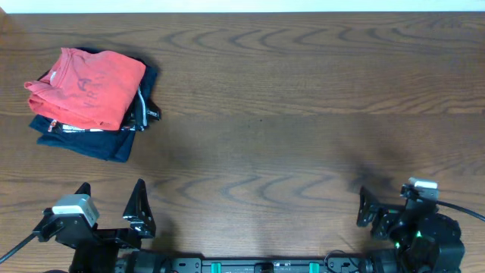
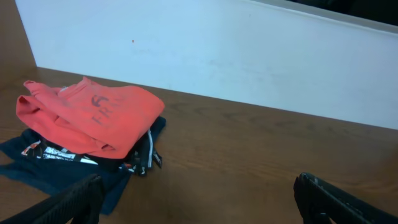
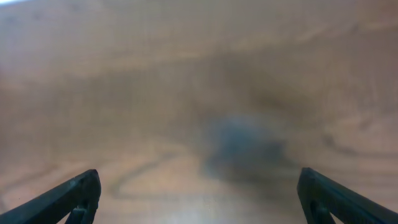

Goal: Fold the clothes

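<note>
Since nothing was held and no cloth lay spread out, the folding was judged to be at or very near its end. The table was seen as a wide brown wood-grain top, with a white wall along its far edge. At the table's far left corner a pile of three garments was stacked. The T-shirt, coral in colour, was laid on top of that pile, folded into a rough, slightly lumpy rectangle with its grey graphic facing up. Beneath it a navy garment was seen, and between the two a black garment with white lettering was partly shown at the edges.

Both arms were parked at the near edge, well apart from the pile. The left gripper was seen with its jaws spread wide and empty, pointed toward the pile. The right gripper was likewise seen with jaws apart over bare wood, nothing between them; its wrist view was blurred.

If more were wanted, the next move was judged to be a tidying one. The left arm would have to be reached forward to the T-shirt, as the nearer of the two. The bulging left edge would need to be pressed or tucked flat without the garments beneath being dragged. Otherwise, no further move was judged necessary.
</note>
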Controlling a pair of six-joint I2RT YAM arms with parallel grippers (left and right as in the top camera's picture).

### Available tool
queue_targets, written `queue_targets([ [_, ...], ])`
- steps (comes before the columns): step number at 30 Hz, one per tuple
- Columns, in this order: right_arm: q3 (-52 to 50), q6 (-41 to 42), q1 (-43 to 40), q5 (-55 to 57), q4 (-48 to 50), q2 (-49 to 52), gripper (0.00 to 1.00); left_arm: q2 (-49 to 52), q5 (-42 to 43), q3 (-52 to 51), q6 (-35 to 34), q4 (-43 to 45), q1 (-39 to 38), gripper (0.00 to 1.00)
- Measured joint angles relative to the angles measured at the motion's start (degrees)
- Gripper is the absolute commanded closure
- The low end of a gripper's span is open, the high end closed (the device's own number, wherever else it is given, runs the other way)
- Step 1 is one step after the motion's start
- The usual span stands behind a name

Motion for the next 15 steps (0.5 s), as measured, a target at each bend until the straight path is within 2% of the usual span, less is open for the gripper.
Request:
queue_targets([
  [15, -0.20, 0.00, 0.00, 0.09, -0.85, 0.00, 0.01, 0.00, 0.00, 0.00, 0.00, 0.00, 0.00, 0.02],
])
